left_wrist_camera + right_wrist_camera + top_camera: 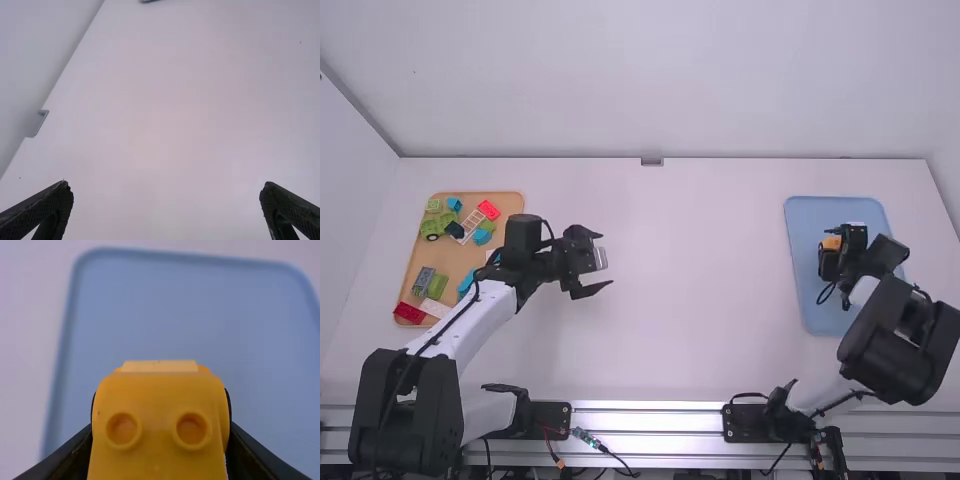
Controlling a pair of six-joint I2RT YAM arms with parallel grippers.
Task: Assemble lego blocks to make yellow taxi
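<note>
Over the blue tray [808, 290] on the right, my right gripper [831, 258] is shut on a yellow-orange taxi body [832, 243]. In the right wrist view the taxi [159, 410], with two round lights on its front, sits between the fingers of my right gripper [160, 440]; its underside is hidden. My left gripper [604, 265] is open above the table, right of the wooden tray, with nothing held. The left wrist view has the same left gripper [166, 200], its fingers wide apart.
A wooden tray [466, 260] at the left holds several loose bricks: a green car piece [439, 224], a red brick [409, 314] and blue bricks [482, 237] among them. A small grey bracket [652, 161] is at the table's far edge.
</note>
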